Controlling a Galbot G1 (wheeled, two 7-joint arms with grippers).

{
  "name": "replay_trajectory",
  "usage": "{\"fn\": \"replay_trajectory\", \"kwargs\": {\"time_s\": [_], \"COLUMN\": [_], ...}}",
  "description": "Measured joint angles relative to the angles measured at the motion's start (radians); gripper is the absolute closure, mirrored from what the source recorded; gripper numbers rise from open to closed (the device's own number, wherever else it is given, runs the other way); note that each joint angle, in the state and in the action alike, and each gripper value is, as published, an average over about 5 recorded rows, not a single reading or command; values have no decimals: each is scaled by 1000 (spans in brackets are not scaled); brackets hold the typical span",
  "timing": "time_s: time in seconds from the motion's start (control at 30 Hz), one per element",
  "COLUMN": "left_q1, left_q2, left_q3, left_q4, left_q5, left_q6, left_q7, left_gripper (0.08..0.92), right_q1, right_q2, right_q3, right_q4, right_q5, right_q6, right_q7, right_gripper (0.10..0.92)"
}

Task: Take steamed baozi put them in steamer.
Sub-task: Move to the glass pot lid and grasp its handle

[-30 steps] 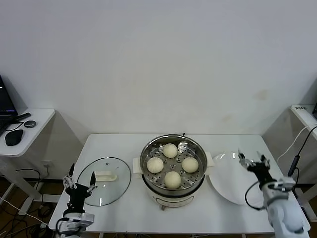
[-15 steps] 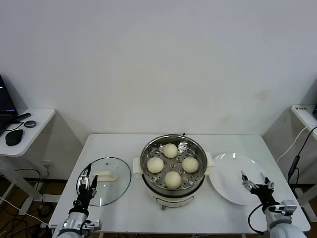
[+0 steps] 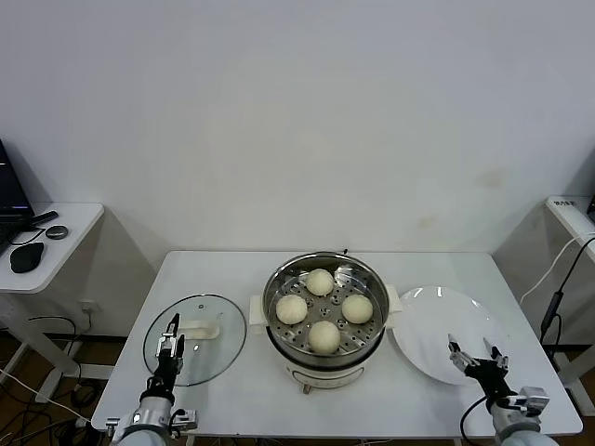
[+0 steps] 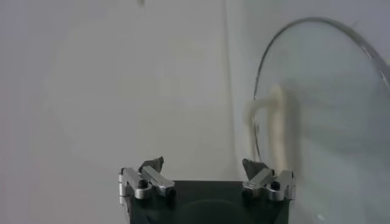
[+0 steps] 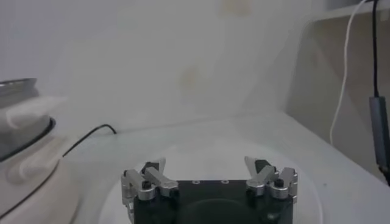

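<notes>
steamer [image 3: 324, 321]: centre of the white table [image 3: 232, 395], lid off, perforated tray visible inside, white side handles and white base. In my right wrist view its rim and one white handle [image 5: 27, 112] show at the edge.
steamed baozi: all four sit on the tray inside the steamer. Far one [image 3: 320, 282], left one [image 3: 291, 308], right one [image 3: 357, 308], near one [image 3: 323, 336]. Close together, roughly a diamond; I cannot tell if any touch.
my left gripper [image 3: 171, 336]: low at the near-left edge of the table, over the glass lid. Fingers spread apart, nothing between them. Left wrist view confirms: both fingertips [image 4: 152, 165] stand wide apart with bare wall between.
my right gripper [image 3: 471, 356]: low at the near-right edge of the table, over the near rim of the plate. Fingers spread wide, holding nothing. Right wrist view shows the same, fingertips [image 5: 154, 167] apart with only the plate surface beyond.
glass lid [image 3: 195, 339]: flat on the table, left of the steamer, just beside it, white handle [image 3: 199, 329] on top. In the left wrist view the rim and handle [image 4: 277, 122] lie ahead of my fingers.
plate [image 3: 449, 333]: white, flat, right of the steamer, its edge just beside the steamer's right handle. Nothing on it.
cable [image 5: 88, 135]: dark, runs from the steamer base across the table, seen in right wrist view.
side desk [image 3: 51, 246]: well off to the left, separate from the table, with a mouse [image 3: 25, 257] on it.
</notes>
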Motion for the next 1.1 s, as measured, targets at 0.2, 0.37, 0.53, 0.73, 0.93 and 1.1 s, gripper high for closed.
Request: {"fn": "replay_trajectory", "kwargs": {"time_s": [0.2, 0.37, 0.53, 0.73, 0.93, 1.1], "left_q1": [-37, -74, -115, -162, -198, -223], "left_q2": [-3, -15, -26, -23, -17, -18], "left_q3": [19, 31, 39, 37, 35, 31], "left_q4": [44, 80, 120, 166, 210, 240], "left_q5": [2, 8, 12, 10, 1, -14], "left_q6": [11, 18, 21, 27, 32, 37], "left_q7": [1, 5, 5, 6, 6, 4], "left_gripper": [177, 177, 177, 177, 177, 177], "right_q1": [1, 5, 7, 5, 4, 2], "right_q2": [0, 3, 5, 6, 8, 12], "right_q3": [2, 0, 0, 7, 11, 11], "right_q4": [-7, -17, -22, -29, -32, -31], "right_q5": [-1, -5, -5, -4, -5, -5], "right_q6": [0, 1, 3, 6, 7, 7], "right_q7": [0, 1, 1, 1, 0, -1], "right_gripper": [203, 203, 203, 203, 203, 203]}}
